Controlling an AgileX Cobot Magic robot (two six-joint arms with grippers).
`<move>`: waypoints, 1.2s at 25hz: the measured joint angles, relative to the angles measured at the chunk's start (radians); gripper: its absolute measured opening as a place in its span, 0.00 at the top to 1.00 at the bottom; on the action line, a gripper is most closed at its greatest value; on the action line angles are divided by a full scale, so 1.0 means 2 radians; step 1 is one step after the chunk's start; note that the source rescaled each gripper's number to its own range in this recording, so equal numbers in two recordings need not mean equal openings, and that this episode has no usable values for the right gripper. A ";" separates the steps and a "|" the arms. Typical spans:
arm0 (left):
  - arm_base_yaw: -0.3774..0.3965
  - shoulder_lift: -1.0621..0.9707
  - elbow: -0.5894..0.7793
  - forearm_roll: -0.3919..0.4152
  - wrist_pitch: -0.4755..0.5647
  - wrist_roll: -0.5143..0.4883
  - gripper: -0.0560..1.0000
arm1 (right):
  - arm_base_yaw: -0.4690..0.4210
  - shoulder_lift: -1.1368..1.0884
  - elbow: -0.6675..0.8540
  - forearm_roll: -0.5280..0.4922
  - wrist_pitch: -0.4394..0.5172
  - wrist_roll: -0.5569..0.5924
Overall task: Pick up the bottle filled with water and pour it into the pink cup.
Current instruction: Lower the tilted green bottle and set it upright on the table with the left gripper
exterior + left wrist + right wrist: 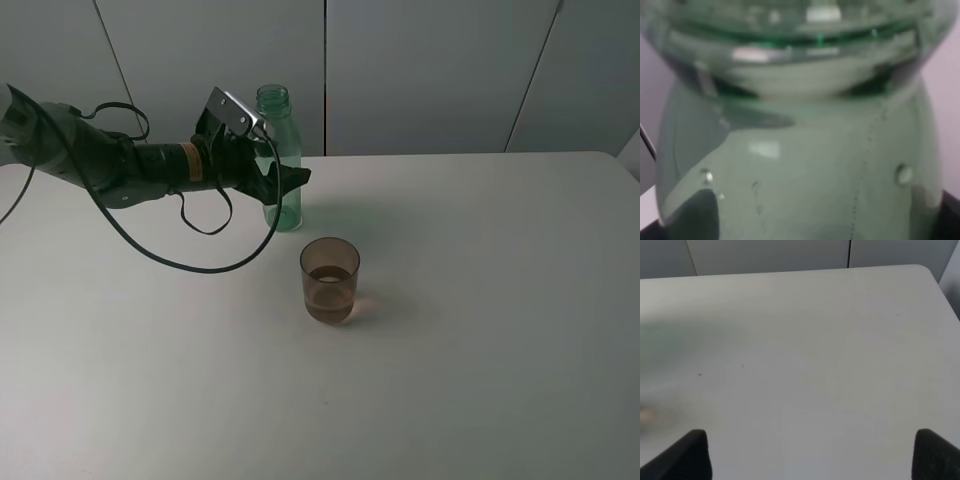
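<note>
Exterior high view gives us the layout. Nearest the camera stands the pink cup (329, 279), upright on the white table (480, 340), with a little liquid already at its bottom. Just behind it and a touch to the left stands the bottle (279, 158), also upright, its long axis vertical and its open neck at the top. Our left gripper (285, 180) reaches in from the left, roughly level with the bottle's middle, and its fingers lie around the body; the bottle's base looks to be on the table.

From the left wrist view we see the bottle (800, 150) filling the whole picture, blurred and very close, with droplets on its wall. That tells us the bottle sits right between the jaws, but neither view shows us plainly whether they are clamped on it or merely beside it, so we cannot tell.

The relation that counts: the cup lies toward the camera and slightly right of the bottle, near but apart from it. We judge that the pour calls for a lift and then a tilt of the neck toward the cup.

In the right wrist view our right gripper (810, 455) has its two fingertips well apart over bare table, nothing between them. The left arm is plainly the nearer one.
</note>
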 joint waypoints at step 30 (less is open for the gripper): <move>-0.016 -0.005 0.000 -0.013 0.127 -0.089 0.00 | 0.000 0.000 0.000 0.000 0.000 0.000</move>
